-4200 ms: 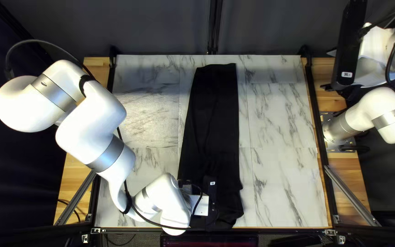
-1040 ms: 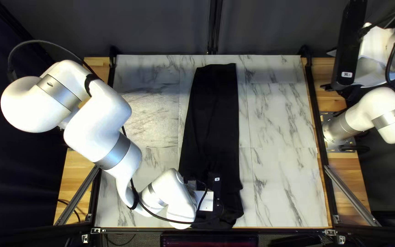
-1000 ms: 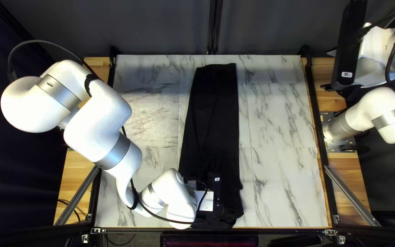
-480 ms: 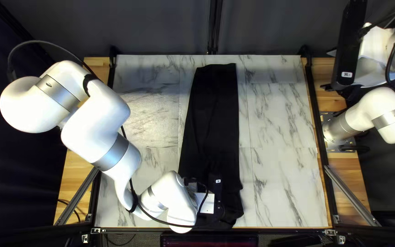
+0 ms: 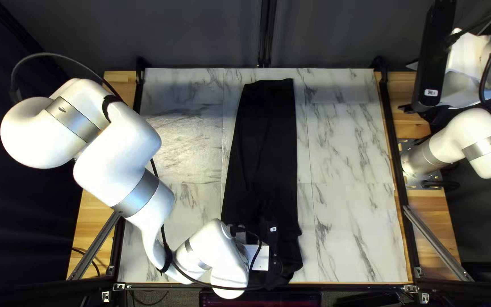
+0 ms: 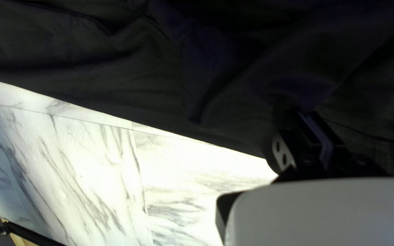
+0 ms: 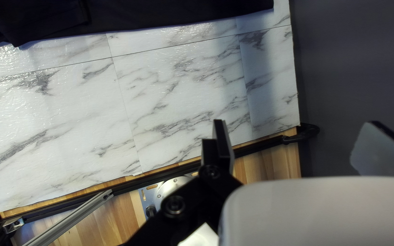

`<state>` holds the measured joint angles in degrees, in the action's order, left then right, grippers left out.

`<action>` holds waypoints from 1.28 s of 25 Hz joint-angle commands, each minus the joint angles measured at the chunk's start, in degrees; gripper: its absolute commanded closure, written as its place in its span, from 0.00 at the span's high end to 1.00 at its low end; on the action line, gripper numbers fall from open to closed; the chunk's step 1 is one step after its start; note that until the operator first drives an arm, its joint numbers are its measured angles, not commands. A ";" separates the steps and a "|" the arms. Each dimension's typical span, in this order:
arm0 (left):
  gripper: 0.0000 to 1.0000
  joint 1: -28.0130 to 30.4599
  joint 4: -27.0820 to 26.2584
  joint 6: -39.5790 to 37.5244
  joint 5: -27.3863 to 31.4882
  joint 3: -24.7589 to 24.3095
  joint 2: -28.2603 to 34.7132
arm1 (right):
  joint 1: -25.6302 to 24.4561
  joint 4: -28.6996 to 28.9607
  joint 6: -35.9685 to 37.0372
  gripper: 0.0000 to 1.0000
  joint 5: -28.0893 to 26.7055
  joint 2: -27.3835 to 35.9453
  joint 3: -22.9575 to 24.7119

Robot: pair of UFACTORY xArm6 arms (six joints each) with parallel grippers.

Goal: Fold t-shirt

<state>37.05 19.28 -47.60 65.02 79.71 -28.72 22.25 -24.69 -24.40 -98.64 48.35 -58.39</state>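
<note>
My left gripper (image 5: 271, 262) is over the near end of the black t-shirt (image 5: 263, 148), a long narrow strip running across the table from far to near. In the left wrist view my left gripper (image 6: 313, 125) has its fingers together, tips against the wrinkled t-shirt (image 6: 115, 59); whether cloth is pinched cannot be told. My right gripper (image 5: 419, 111) stays by the table's right edge, away from the cloth. The right wrist view shows my right gripper (image 7: 292, 136) open, nothing between its fingers, and the t-shirt (image 7: 160, 13) lying beyond them.
Marble-patterned table top (image 5: 350, 170) shows on both sides of the cloth. Black rails (image 5: 394, 165) border it left and right, with wooden strips outside them. My left arm (image 5: 143, 193) spans the table's near left part.
Since a second ago my left gripper has shifted slightly toward the near edge and to the right. The t-shirt and my right arm have stayed put.
</note>
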 commanded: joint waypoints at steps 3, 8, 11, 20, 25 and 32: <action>0.05 1.08 -0.67 -0.15 1.17 1.33 -0.28 | 0.00 0.00 0.00 1.00 0.00 0.00 0.00; 0.07 2.13 -1.36 -0.50 2.12 2.98 -1.42 | 0.00 0.00 0.00 1.00 0.00 0.00 0.00; 0.07 2.28 -1.65 -0.52 2.13 3.71 -2.24 | 0.00 0.00 0.00 1.00 0.00 0.00 0.00; 0.07 3.05 -2.63 -0.35 2.46 5.92 -4.41 | 0.00 0.00 0.00 1.00 0.00 0.00 0.00; 0.08 3.60 -3.10 -0.56 2.25 6.73 -5.25 | 0.00 0.00 0.00 1.00 0.00 0.00 0.00; 1.00 3.93 -3.38 -0.37 2.00 7.06 -5.43 | 0.00 0.00 0.00 1.00 0.00 0.00 0.00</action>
<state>40.95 15.98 -48.08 67.11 86.86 -34.29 22.25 -24.69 -24.40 -98.64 48.35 -58.39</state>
